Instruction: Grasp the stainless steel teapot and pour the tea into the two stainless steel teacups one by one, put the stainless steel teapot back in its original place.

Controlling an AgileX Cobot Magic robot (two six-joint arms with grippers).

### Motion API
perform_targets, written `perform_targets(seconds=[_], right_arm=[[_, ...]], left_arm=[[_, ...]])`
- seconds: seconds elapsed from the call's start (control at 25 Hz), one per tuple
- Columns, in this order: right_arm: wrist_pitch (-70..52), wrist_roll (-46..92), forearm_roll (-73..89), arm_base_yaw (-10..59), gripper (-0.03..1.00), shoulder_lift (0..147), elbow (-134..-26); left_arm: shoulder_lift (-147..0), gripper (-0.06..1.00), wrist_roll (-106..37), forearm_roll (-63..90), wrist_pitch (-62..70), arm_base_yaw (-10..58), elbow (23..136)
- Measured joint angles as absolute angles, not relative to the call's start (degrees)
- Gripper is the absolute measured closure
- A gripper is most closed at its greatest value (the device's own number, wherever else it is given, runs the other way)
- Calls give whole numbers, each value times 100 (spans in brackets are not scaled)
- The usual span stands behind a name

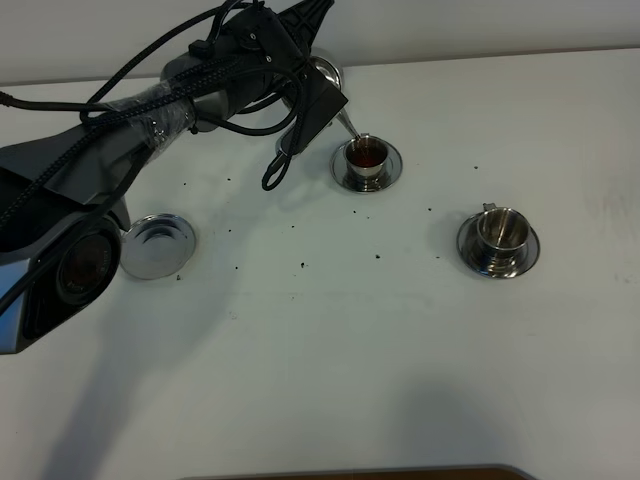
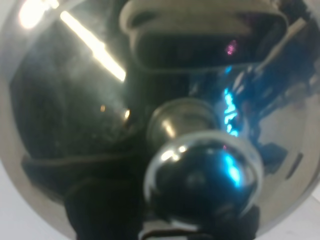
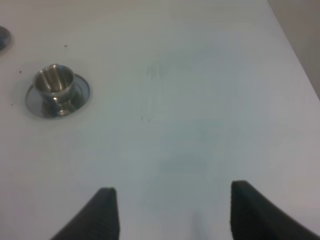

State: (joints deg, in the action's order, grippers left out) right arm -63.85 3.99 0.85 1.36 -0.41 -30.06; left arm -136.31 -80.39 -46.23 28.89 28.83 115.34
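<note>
On my overhead view the steel teapot [image 1: 325, 72] is the biggest shiny thing. It hangs tilted above the far middle of the white table [image 1: 400, 350], gripped by my left gripper [image 1: 318, 102], whose fingers are mostly hidden under the arm and its cables. The teapot's thin spout [image 1: 350, 128] points down to the rim of the tea cup [image 1: 365, 155]. On the left wrist camera the domed lid fills the view like a mirror, with a round polished knob [image 2: 202, 180].

A flat round steel coaster [image 1: 157, 245] with a raised rim lies bare at the left, well apart from the teapot.

The tea cup holds dark brown tea and sits on a round saucer [image 1: 390, 170]. The second cup [image 1: 498, 230], to the right on its own saucer [image 1: 525, 250], shows only bare steel inside.

My right gripper [image 3: 170, 215] hangs spread wide, gripping nothing.

Small dark specks [image 1: 303, 264] dot the table.
</note>
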Motion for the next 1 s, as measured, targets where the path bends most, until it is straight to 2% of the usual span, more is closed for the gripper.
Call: perform_targets(seconds=[0.48, 1.0], right_arm=[[-6385, 394, 85, 136, 48, -41, -3006], [-6385, 399, 85, 136, 48, -41, -3006]], left_arm=[[-13631, 70, -8082, -4599, 2836, 2883, 11534], [-13631, 70, -8010, -3610, 3489, 2883, 11534]])
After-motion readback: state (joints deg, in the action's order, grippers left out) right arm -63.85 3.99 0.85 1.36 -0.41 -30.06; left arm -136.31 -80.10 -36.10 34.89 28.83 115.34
